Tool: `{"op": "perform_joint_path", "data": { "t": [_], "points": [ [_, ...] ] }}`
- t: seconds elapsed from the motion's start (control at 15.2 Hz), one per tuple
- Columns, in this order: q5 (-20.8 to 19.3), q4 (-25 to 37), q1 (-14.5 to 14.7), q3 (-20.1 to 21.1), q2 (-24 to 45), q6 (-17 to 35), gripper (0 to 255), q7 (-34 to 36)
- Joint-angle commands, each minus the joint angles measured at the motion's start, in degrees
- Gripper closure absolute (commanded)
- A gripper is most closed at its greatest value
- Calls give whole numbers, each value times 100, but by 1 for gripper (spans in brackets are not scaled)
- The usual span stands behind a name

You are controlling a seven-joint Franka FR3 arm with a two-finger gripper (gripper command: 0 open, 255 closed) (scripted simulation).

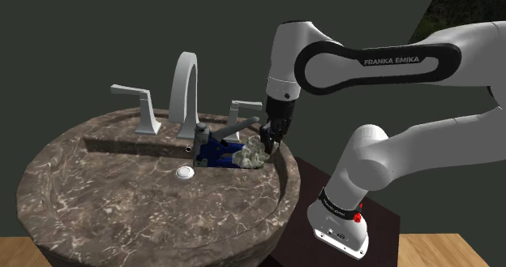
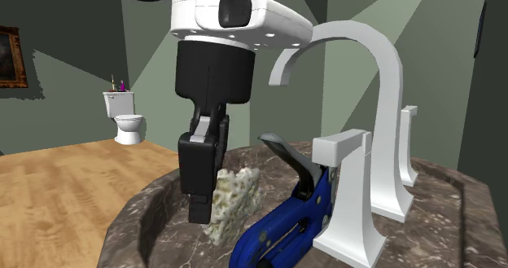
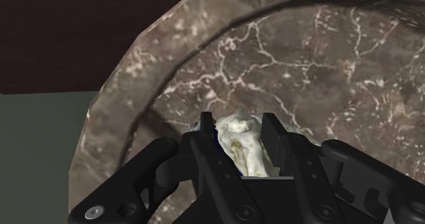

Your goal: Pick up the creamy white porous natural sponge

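Note:
The creamy white, pitted sponge (image 1: 253, 152) sits at the basin's edge nearest the arm, against the wall of the dark marble sink (image 1: 122, 208). My black gripper (image 1: 270, 144) reaches down onto it. In the wrist view the two fingers (image 3: 206, 129) press against both sides of the sponge (image 3: 243, 142), so the gripper is shut on it. From the second exterior view, one finger (image 2: 199, 185) stands in front of the sponge (image 2: 234, 199), whose lower end is down by the basin wall (image 2: 155, 226).
A blue stapler-like tool with a grey lever (image 1: 212, 152) lies right beside the sponge, under the white arched faucet (image 1: 186, 87). Two white tap handles (image 1: 146, 107) (image 1: 243, 111) flank the faucet. A drain plug (image 1: 186, 172) sits mid-basin. A toilet (image 2: 126, 116) stands far off.

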Motion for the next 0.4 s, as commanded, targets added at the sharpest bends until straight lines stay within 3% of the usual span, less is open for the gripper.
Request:
{"op": "perform_joint_path", "data": {
  "t": [0.0, 0.33],
  "points": [
    [-31, 137, -8, -32, -40, -176, 255, 19],
    [-83, 362, -27, -84, -69, -429, 255, 39]
  ]
}}
